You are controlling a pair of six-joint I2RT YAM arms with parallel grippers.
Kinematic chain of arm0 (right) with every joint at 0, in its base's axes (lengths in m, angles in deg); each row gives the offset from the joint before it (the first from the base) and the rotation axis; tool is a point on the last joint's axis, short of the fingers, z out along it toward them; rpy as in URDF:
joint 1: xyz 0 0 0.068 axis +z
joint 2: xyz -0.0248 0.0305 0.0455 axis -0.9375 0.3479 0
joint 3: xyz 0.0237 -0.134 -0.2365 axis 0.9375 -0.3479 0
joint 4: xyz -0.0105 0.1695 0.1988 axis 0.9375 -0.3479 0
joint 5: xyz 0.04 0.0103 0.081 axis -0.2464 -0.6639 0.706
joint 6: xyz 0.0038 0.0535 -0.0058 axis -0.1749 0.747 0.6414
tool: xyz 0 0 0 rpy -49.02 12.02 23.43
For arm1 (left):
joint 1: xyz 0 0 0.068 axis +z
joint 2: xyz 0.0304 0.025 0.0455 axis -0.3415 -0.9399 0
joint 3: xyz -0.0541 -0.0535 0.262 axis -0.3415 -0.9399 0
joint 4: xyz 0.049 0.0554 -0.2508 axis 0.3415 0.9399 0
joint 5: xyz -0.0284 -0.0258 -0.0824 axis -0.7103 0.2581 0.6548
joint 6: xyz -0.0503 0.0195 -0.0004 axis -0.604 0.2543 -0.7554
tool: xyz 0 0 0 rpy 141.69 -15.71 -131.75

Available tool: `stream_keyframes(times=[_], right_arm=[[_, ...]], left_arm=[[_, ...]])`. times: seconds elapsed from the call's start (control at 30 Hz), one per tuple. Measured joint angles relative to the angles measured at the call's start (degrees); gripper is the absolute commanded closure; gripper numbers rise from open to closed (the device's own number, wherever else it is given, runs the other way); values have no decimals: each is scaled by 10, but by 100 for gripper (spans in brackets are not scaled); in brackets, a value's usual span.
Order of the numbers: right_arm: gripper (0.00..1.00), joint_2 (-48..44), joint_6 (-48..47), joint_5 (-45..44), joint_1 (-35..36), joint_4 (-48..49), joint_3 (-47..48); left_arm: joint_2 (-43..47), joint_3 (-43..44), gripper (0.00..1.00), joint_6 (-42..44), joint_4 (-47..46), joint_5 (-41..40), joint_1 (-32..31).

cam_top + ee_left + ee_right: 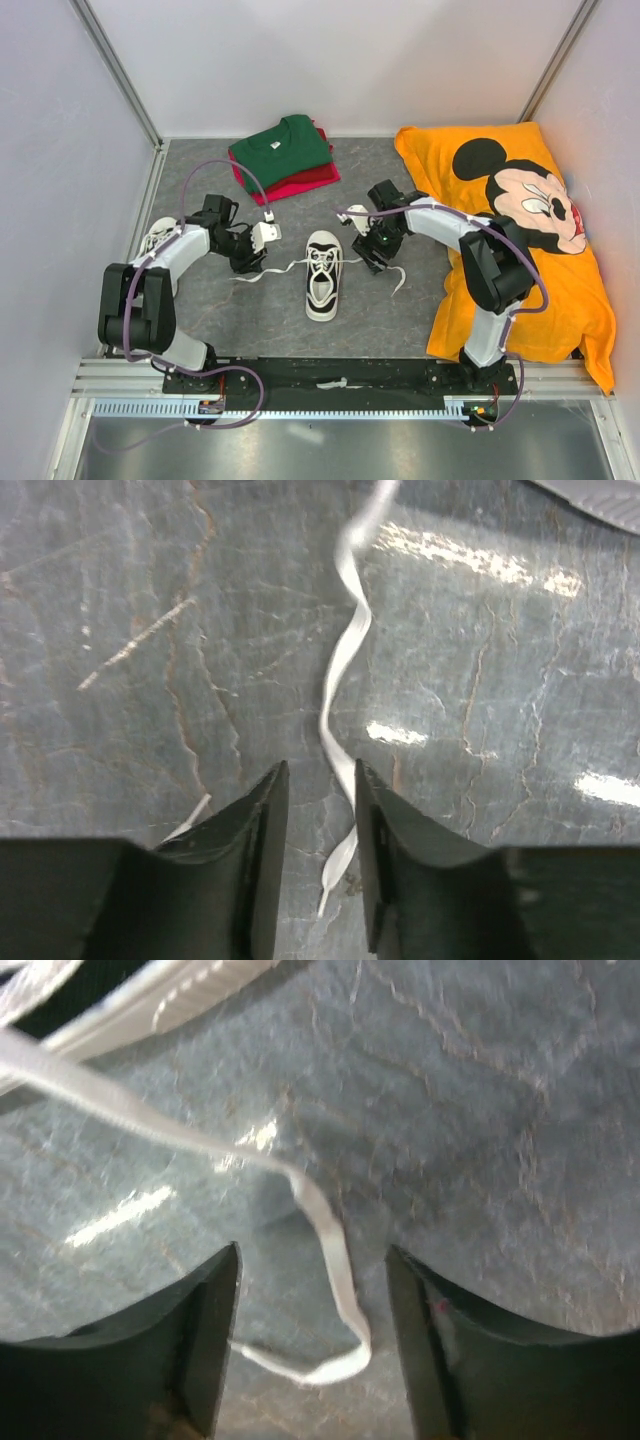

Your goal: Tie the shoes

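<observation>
Your left fingers (262, 820) are standing slightly spread astride the left lace (345, 680), your right fingers (212, 1305) wider around the right lace (325, 1230); neither is pinching. You are wanting to close the left fingers near the left lace's tip, the shoe (322, 275) lying between the arms, toward the bench (400, 320)'s near edge.

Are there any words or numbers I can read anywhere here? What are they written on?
No text can be read here.
The green shirt has a small neck tag, too small to read.
The orange cloth shows only a cartoon mouse face, no words.
The white shoe shows no brand I can make out.
</observation>
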Motion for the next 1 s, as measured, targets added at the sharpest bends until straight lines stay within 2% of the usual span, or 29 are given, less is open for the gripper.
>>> stream_keyframes(times=[0.03,0.13,0.2,0.23,0.27,0.4,0.5,0.6,0.7,0.83,0.9,0.93,1.0], right_arm=[[23,-11,-2,2,-2,-12,0],[8,-51,-2,4,-17,-25,0],[3,-97,-4,6,-27,-29,0],[2,-128,-5,6,-32,-27,0],[2,-156,-5,6,-35,-24,0],[2,-263,-1,17,-36,21,-7],[2,-325,47,34,-35,117,-52],[2,-312,78,59,-34,169,-63],[2,-227,60,106,-34,146,-8],[2,-117,35,141,-34,104,50],[2,-100,27,147,-34,80,48],[2,-97,23,151,-34,70,46],[2,-97,17,154,-34,57,43]], left_arm=[[1,2,51,-2,-2,1,-1],[23,6,44,-9,-9,12,2],[63,6,20,-15,-12,25,5],[92,6,16,-20,-18,35,6],[125,6,4,-26,-23,49,8],[234,7,2,-40,-42,110,8],[278,1,1,-39,-54,165,6],[277,-9,1,-38,-56,177,-14],[235,-7,1,-38,-57,162,-52],[126,26,1,-13,-36,130,-75],[76,43,7,3,-32,102,-83],[52,48,17,13,-31,86,-89],[17,51,26,27,-32,66,-98]])
